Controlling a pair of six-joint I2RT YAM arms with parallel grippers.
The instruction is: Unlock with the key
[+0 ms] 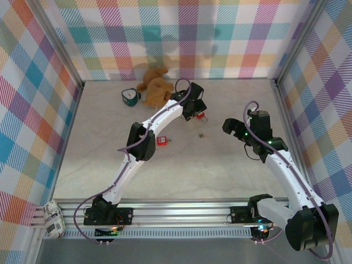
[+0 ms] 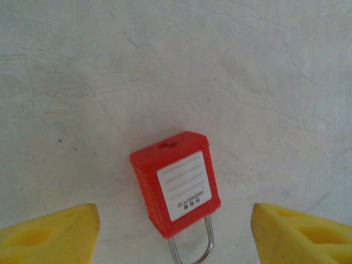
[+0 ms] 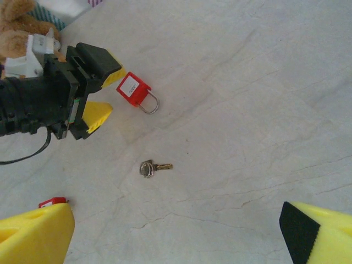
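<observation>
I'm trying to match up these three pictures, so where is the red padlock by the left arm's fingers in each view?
Top external: the red padlock lies just above centre, at the left arm's tip.
Left wrist: the padlock is low centre, its shackle toward the bottom edge.
Right wrist: the padlock is upper left, its shackle pointing right.
Shared landmark: the left arm's yellow fingers, beside it in both wrist views.

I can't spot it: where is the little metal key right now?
The tiny pale metal key lies alone on the table between the two arms; in the right wrist view it is just below the red square padlock at the left gripper.
</observation>
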